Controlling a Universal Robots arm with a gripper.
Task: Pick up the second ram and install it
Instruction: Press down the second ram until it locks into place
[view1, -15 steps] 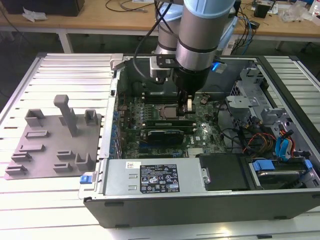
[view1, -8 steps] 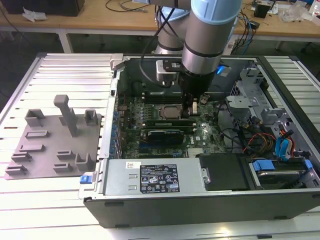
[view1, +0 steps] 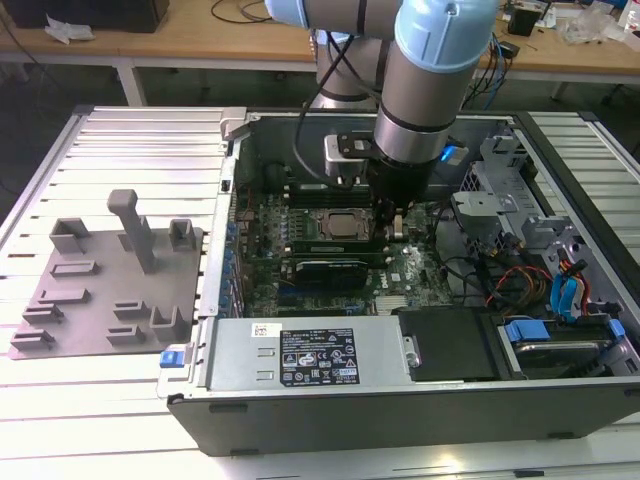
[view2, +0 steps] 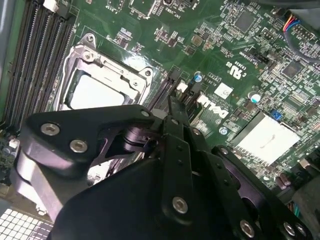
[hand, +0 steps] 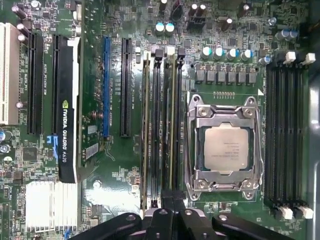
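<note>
While the arm points straight down into the open computer case (view1: 330, 400), its closed end effector (hand: 167, 200) is over the end of the second ram (hand: 172, 125), lying lengthwise beside the processor socket (hand: 223, 145).

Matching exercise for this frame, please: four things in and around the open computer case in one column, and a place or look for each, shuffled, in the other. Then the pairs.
Things:
1. processor
2. graphics card
3. grey fixture plate
4. gripper

Places or looks:
A. outside the case, at the exterior view's left
B. square and metallic, held in a silver frame
C. long black body standing in a slot of the board
D. over the end of the memory slots beside the processor socket

Pairs: 1-B, 2-C, 3-A, 4-D
</note>
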